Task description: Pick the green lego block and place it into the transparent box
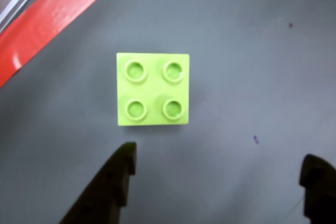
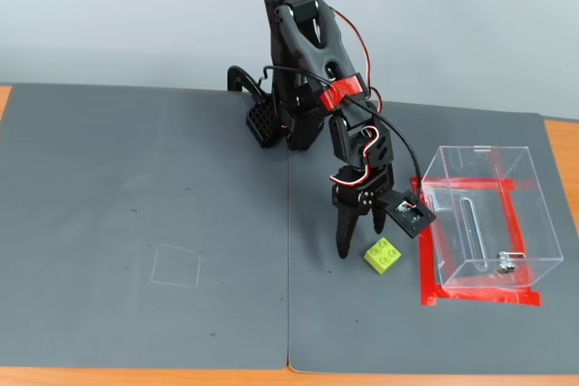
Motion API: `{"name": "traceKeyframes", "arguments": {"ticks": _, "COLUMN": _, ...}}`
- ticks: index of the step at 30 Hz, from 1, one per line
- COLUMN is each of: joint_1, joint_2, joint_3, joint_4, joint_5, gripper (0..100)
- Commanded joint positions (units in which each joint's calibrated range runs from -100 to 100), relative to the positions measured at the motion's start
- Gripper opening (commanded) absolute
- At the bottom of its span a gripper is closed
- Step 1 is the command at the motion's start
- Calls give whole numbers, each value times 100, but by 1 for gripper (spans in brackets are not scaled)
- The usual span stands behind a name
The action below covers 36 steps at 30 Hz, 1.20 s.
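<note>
Claw [image 1: 218, 169] spread wide, empty, touching nothing. Green lego block [image 1: 152, 89] just ahead of fingertips [image 1: 125, 157], flat on surface [image 1: 252, 66].

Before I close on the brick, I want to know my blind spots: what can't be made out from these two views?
- Transparent box: the wrist view crops most of it out, showing only a sliver of its edge beside the red tape.
- Gripper: in the wrist view, the bottom edge crops both fingers.
- Green lego block: its height above or contact with the mat cannot be judged in the wrist view.
- Metal fitting: too small in the fixed view to identify.
</note>
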State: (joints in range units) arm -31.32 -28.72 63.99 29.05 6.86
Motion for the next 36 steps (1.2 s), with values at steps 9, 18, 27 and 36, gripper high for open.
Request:
{"name": "traceKeyframes", "arguments": {"ticks": 9, "joint_1": -169, "joint_2": 248, "joint_3": -297, "joint_4": -579, "joint_5": -288, "gripper": 34}}
{"name": "traceKeyframes", "arguments": {"ticks": 18, "joint_1": -333, "joint_2": 595, "joint_3": -316, "joint_4": -1065, "joint_5": -397, "gripper": 34}}
{"name": "traceKeyframes", "arguments": {"ticks": 27, "joint_1": -348, "joint_2": 1146, "joint_3": -795, "joint_4": -1100, "joint_5": -397, "gripper": 34}}
{"name": "traceKeyframes", "arguments": {"ticks": 36, "joint_1": -348, "joint_2": 1443, "joint_3": -840, "joint_4": -1100, "joint_5": -397, "gripper": 34}}
